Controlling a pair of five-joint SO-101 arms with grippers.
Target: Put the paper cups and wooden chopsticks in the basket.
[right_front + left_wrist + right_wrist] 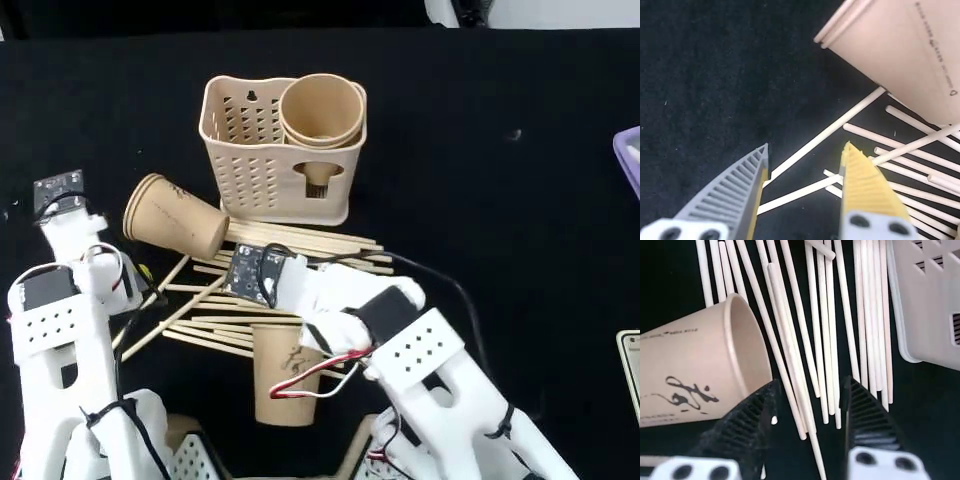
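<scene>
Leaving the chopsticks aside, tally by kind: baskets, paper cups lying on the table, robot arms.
Basket: 1
Paper cups lying on the table: 3
Robot arms: 2
Total: 6

The right arm covers the rim end of a lying paper cup and part of the chopsticks. A purple thing is cut off at the edge, so I cannot tell what it is.
</scene>
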